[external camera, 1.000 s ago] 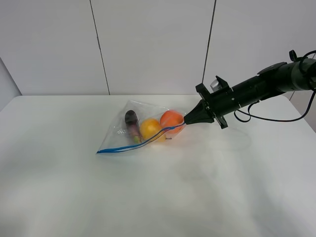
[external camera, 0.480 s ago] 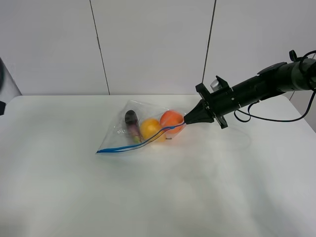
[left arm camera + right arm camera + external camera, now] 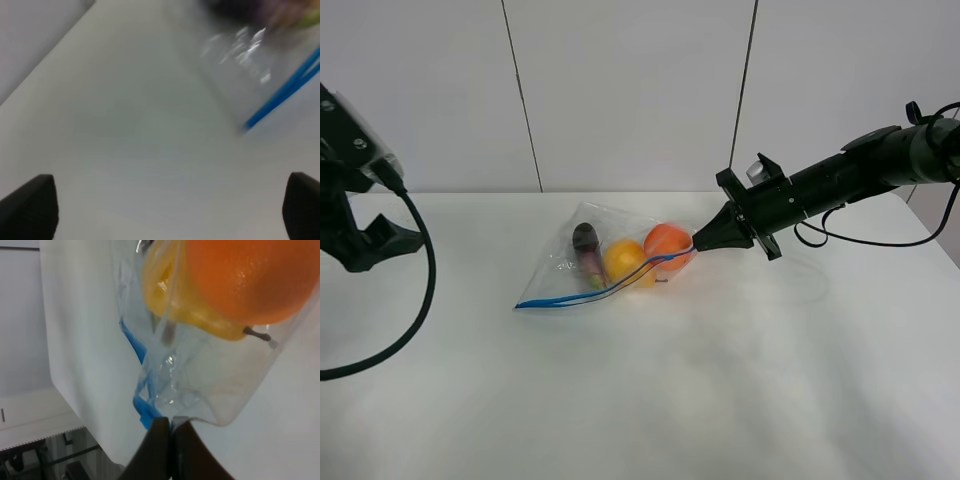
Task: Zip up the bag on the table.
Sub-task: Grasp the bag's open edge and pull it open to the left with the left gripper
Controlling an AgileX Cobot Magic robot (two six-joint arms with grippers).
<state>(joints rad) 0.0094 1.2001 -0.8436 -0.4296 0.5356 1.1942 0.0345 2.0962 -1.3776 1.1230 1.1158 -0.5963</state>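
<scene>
Big plain white matte table (image 3: pixel 650 400) is carrying the clear, crinkly plastic zip bag (image 3: pixel 560 272), lying approx. mid-table w/ purple, yellow and orange produce (image 3: pixel 625 260) inside. It's looking light, floppy and slippery, w/ the produce weighing it down. The right gripper (image 3: pixel 171 440) is pinching one bag corner beside the blue zipper strip (image 3: pixel 555 302). The left gripper (image 3: pixel 165 207) is hanging spread wide, holding nothing, high up and well left of the strip's free end, prob. the best place to take hold.

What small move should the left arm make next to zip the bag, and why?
Probably ease the left claw right and down to the free end of the blue zipper strip. Its jaws stand open, short of the bag, while the right claw pinches the opposite corner, so the strip has an anchor.
</scene>
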